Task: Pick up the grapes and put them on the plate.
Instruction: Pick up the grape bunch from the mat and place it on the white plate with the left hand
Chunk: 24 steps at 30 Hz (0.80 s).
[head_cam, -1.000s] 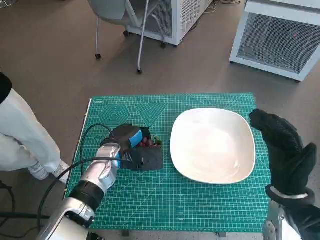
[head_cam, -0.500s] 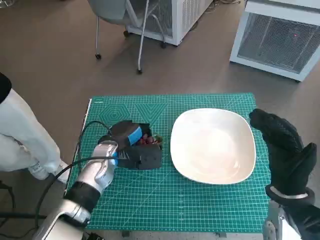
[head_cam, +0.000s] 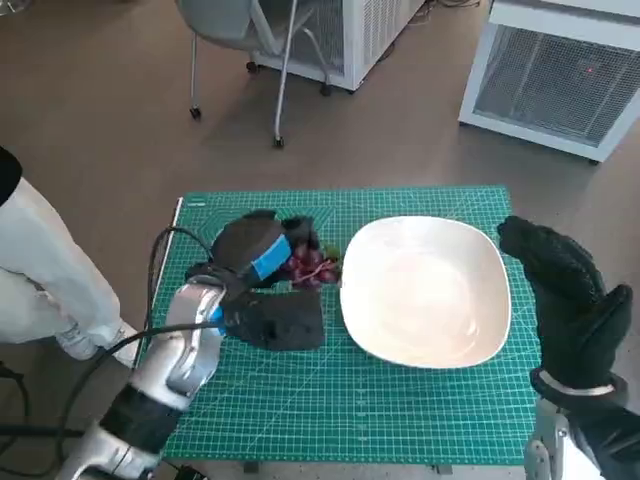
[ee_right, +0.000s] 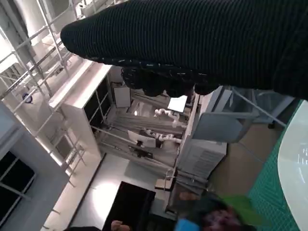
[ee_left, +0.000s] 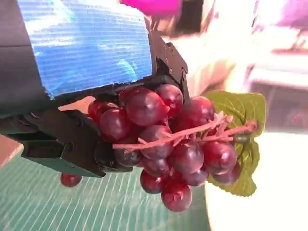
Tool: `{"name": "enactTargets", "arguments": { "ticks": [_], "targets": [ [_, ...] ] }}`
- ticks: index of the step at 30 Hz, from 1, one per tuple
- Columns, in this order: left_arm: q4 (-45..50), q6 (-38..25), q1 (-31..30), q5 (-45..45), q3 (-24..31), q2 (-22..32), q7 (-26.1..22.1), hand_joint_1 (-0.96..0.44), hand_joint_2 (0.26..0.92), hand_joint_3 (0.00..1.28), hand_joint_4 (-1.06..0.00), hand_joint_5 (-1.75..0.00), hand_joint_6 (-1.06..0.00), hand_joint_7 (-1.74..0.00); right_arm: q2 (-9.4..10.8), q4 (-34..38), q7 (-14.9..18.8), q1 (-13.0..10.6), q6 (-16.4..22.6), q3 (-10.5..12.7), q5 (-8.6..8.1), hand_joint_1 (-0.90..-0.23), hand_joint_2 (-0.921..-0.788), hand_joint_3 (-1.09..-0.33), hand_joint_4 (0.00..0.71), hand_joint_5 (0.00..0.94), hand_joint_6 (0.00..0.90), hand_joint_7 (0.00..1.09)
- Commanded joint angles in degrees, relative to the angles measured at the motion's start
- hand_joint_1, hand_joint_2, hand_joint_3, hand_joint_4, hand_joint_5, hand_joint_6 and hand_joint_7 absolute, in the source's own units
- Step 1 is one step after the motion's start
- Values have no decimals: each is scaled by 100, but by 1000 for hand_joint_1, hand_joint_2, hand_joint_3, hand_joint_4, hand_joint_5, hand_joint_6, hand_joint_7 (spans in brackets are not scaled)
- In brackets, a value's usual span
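I am lifting the grapes [head_cam: 313,266] in my left hand [head_cam: 262,250], fingers wrapped around the bunch, which a second ago was sitting low on the worktop [head_cam: 420,400]; now it is hanging clear of the mat, just beside the plate [head_cam: 425,290] rim. My right hand [head_cam: 565,300] is hovering spread and empty by the plate's far side. Carrying across comes next, I judge.

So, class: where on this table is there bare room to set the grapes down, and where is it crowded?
The plate is bare inside, bordered by the right hand. The green mat is bare along its near strip. It is crowded left of the plate, where the left hand holds the grapes.
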<state>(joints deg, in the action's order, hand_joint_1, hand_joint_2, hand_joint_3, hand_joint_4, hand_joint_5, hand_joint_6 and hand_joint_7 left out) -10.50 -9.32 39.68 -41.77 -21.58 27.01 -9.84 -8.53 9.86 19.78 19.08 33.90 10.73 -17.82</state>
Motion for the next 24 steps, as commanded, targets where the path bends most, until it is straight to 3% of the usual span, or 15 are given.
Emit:
{"name": "enactTargets", "arguments": {
  "ticks": [1, 14, 24],
  "targets": [
    [433, 70, -181, -78, 217, 138, 105, 2, 921, 64, -707, -1143, -620, -1168, 49, 68, -4, -67, -24, -34, 22, -513, -921, -530, 469, 0, 183, 491],
    [416, 331, -218, -51, 361, 61, 183, 2, 920, 73, -708, -1148, -599, -1179, 57, 65, -10, -71, -22, -31, 25, -517, -921, -531, 468, 0, 180, 496],
    [611, 73, 174, -231, -88, -705, -106, 3, 920, 84, -684, -1240, -610, -1107, 62, 7, -36, -100, -37, -32, 51, -516, -921, -531, 469, 0, 179, 499]
  ]
}}
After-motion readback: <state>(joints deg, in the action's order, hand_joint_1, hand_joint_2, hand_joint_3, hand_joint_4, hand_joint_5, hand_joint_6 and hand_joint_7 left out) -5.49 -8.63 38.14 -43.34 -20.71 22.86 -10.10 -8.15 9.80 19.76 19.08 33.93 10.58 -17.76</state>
